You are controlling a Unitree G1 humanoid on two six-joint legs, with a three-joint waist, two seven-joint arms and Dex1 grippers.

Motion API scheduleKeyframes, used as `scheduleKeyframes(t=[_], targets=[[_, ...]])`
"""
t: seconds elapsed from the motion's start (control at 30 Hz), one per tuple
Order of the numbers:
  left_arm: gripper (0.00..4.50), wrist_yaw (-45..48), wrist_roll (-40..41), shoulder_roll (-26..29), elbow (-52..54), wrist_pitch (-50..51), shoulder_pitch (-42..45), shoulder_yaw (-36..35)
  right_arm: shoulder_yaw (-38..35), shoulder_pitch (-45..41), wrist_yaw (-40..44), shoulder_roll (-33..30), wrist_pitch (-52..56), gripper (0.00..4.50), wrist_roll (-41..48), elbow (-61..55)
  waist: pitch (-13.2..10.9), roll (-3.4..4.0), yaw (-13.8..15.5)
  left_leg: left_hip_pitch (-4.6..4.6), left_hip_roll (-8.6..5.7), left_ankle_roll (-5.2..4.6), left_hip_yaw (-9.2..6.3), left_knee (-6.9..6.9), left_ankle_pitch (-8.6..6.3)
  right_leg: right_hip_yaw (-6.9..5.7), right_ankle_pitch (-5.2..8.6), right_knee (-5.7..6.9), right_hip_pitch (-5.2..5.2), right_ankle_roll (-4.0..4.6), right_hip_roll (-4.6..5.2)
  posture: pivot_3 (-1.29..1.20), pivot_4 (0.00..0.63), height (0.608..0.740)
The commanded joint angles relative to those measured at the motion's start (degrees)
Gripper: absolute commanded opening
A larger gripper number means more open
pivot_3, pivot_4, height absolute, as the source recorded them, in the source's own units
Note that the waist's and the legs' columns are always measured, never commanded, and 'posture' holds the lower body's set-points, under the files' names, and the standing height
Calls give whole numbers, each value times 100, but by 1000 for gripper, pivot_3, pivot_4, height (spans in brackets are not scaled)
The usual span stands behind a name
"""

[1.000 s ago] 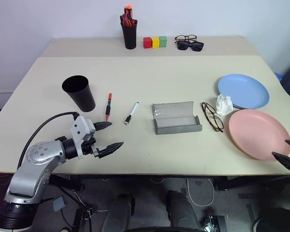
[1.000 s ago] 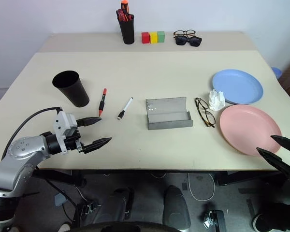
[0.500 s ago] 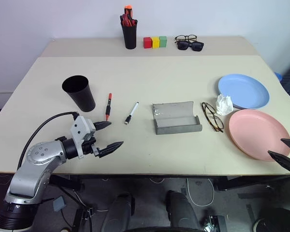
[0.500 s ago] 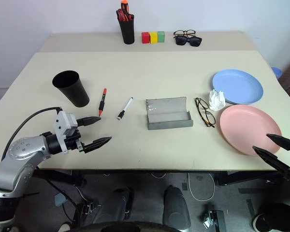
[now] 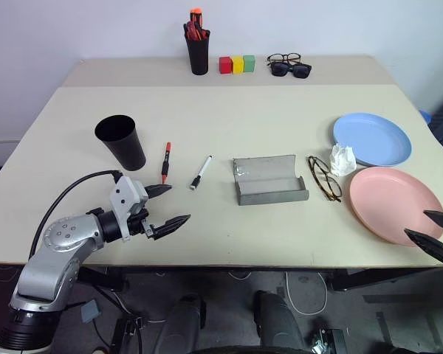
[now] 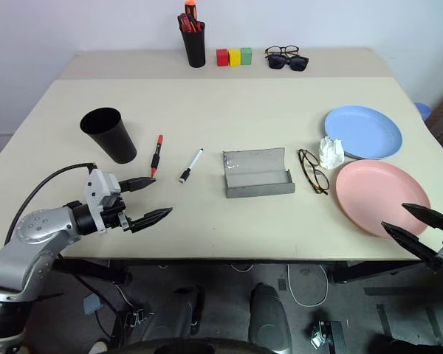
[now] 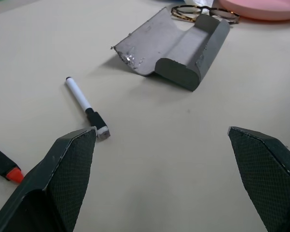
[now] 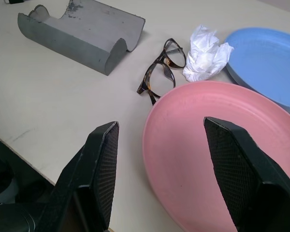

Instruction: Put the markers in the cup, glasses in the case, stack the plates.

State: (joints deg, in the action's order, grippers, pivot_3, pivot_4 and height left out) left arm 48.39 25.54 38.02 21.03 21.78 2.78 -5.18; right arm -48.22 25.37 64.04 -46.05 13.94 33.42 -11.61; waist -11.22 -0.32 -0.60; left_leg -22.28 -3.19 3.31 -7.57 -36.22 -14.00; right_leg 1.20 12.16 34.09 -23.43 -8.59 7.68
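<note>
A black cup stands at the left of the table. To its right lie a red marker and a white marker. The grey case lies open in the middle, with the tortoiseshell-framed glasses just right of it. Further right sit a blue plate and, nearer, a pink plate. My left gripper is open and empty, just short of the markers. In the left wrist view the white marker lies ahead of it. My right gripper hangs open at the pink plate's near rim.
A crumpled white tissue lies between the glasses and the blue plate. At the back stand a black pen holder with red-orange pens, three coloured blocks and two more pairs of glasses. The table's front edge runs just below both grippers.
</note>
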Motion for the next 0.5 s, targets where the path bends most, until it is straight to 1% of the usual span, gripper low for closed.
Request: scheduleKeyframes(t=[0.03, 0.2, 0.3, 0.4, 0.5], targets=[[4500, -605, 0, -253, 215, 370, 289, 2, 128, -309, -127, -32, 88, 2802, 227, -208, 0, -1, -2, 0, 0, 0, 0, 0, 0, 0, 0, 0, 0, 0, 0, 0, 150, 740], [4500, -1828, -116, -814, 262, 1418, 869, 77, 750, -1013, -280, -26, 275, 2802, 421, -384, -2, -5, -2, 3, 0, -1, -1, -2, 1, 0, -4, 5, 2, 0, -2, 0, 150, 740], [4500, -2490, -91, -1158, 271, 2447, 1361, 268, 1390, -1495, -234, -55, 397, 2802, 461, -521, -4, -9, 4, 3, -1, -2, -2, -3, 2, 0, -6, 6, 2, -4, -3, 0, 150, 740], [4500, -2821, 11, -1456, 241, 3206, 1814, 391, 1968, -1931, -97, -125, 489, 2802, 441, -547, -5, -13, 3, 0, -2, -1, -3, -5, 2, -1, -14, 6, 2, -19, -4, 0, 150, 740], [4500, -2942, 11, -1555, 121, 3854, 2218, 563, 2369, -2289, 108, -230, 537, 2802, 384, -442, -5, -13, 1, 0, -3, -1, -4, -5, 2, -2, -15, 7, 1, -21, -5, 0, 150, 740]])
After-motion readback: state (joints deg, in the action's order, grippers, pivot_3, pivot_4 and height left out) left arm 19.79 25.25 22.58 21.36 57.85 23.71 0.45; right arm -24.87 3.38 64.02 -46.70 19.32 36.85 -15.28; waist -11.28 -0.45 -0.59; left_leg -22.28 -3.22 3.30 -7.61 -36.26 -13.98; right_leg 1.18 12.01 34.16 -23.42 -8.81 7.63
